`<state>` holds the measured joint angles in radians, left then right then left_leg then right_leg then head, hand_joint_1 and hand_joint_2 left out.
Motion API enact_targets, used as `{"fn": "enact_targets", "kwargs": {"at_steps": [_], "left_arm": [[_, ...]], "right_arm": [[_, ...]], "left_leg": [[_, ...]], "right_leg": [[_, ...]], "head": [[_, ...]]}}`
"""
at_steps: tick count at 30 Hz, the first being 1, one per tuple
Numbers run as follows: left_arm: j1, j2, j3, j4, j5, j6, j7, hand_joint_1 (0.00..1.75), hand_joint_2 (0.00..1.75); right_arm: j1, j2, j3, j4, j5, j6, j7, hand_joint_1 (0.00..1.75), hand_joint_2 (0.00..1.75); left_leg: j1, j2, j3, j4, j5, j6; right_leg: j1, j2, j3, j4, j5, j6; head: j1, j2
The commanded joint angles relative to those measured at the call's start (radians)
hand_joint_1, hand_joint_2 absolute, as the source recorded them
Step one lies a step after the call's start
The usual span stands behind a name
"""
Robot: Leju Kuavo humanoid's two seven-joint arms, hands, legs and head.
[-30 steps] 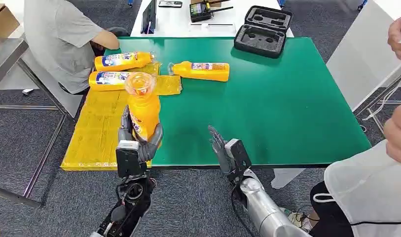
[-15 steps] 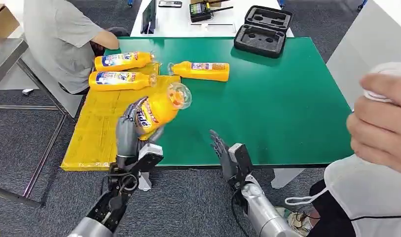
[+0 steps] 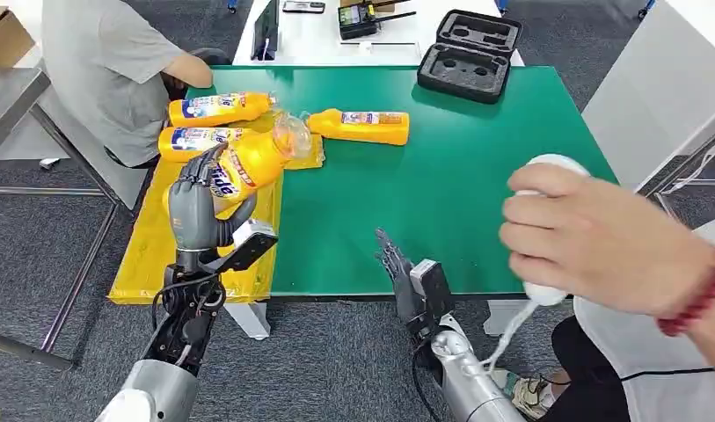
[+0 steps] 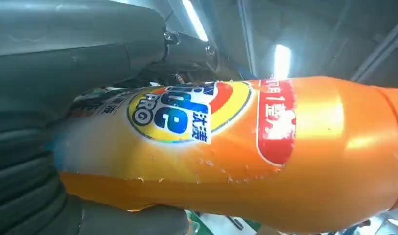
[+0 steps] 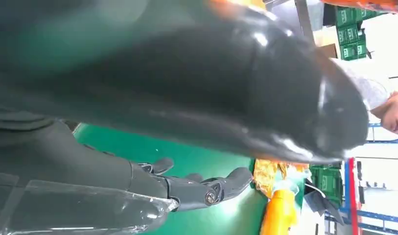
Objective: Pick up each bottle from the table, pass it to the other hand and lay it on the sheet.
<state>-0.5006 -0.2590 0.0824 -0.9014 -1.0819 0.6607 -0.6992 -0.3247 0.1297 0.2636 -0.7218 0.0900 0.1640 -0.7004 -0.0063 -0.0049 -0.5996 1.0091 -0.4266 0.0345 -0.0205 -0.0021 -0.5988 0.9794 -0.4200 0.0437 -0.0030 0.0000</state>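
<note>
Left hand [image 3: 198, 211] grips bottle [image 3: 248, 161], tilted, cap end up, over yellow sheet [image 3: 169, 246]. Right hand [image 3: 393, 264] empty, fingers spread, at near edge of table [image 3: 477, 185].

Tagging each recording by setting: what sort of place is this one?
Most likely an indoor robot lab or data-collection workspace, not a home. A green table stands on grey carpet, a foam-lined equipment case lies open at its far edge, and people sit close by, one with a hand reaching in.
</note>
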Motion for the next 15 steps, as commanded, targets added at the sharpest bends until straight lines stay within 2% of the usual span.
{"fn": "enact_targets", "kwargs": {"at_steps": [1, 4, 7, 8, 10, 13, 15], "left_arm": [[-0.083, -0.049, 0.259, 0.095, -0.341, 0.037, 0.001, 1.73, 1.75], [-0.090, -0.005, 0.191, 0.149, -0.438, 0.037, 0.121, 1.75, 1.75], [-0.111, 0.070, 0.048, 0.231, -0.489, 0.037, 0.277, 1.75, 1.75], [-0.123, 0.107, -0.036, 0.265, -0.489, 0.037, 0.344, 1.75, 1.75], [-0.128, 0.125, -0.078, 0.275, -0.489, 0.037, 0.372, 1.75, 1.75], [-0.154, 0.192, -0.249, 0.330, -0.489, 0.037, 0.487, 1.75, 1.75], [-0.163, 0.208, -0.264, 0.348, -0.489, 0.037, 0.514, 1.75, 1.75]], "right_arm": [[-0.019, -0.020, 0.017, -0.021, -0.001, 0.005, 0.002, 0.00, 0.00], [-0.028, -0.021, 0.030, -0.013, -0.007, 0.011, 0.002, 0.00, 0.00], [-0.042, -0.021, 0.045, 0.006, -0.021, 0.029, 0.002, 0.00, 0.00], [-0.049, -0.021, 0.057, 0.013, -0.031, 0.034, 0.002, 0.00, 0.00], [-0.051, -0.023, 0.065, 0.014, -0.036, 0.036, 0.002, 0.00, 0.00], [-0.053, -0.029, 0.087, 0.010, -0.057, 0.049, 0.002, 0.00, 0.00], [-0.057, -0.030, 0.095, 0.014, -0.065, 0.057, 0.002, 0.00, 0.00]], "left_leg": [[0.002, 0.001, 0.003, 0.001, -0.002, -0.002], [0.001, 0.001, 0.003, 0.001, -0.001, -0.002], [0.001, 0.000, 0.002, 0.000, 0.000, -0.002], [0.002, 0.001, 0.003, 0.000, -0.001, -0.003], [0.002, 0.001, 0.003, 0.000, -0.001, -0.003], [0.002, 0.001, 0.003, 0.001, -0.001, -0.002], [0.002, 0.000, 0.003, 0.001, -0.001, -0.003]], "right_leg": [[0.002, 0.000, 0.003, 0.000, -0.001, -0.002], [0.001, 0.001, 0.003, 0.000, -0.001, -0.002], [0.001, 0.000, 0.002, 0.000, -0.001, -0.002], [0.002, 0.000, 0.003, 0.000, -0.001, -0.003], [0.002, 0.001, 0.003, 0.000, -0.001, -0.003], [0.002, 0.001, 0.003, 0.001, -0.001, -0.002], [0.002, -0.001, 0.004, 0.001, -0.002, -0.003]], "head": [[0.000, 0.000], [0.000, 0.000], [0.000, 0.000], [0.000, 0.000], [0.000, 0.000], [0.000, 0.000], [0.000, 0.000]]}}
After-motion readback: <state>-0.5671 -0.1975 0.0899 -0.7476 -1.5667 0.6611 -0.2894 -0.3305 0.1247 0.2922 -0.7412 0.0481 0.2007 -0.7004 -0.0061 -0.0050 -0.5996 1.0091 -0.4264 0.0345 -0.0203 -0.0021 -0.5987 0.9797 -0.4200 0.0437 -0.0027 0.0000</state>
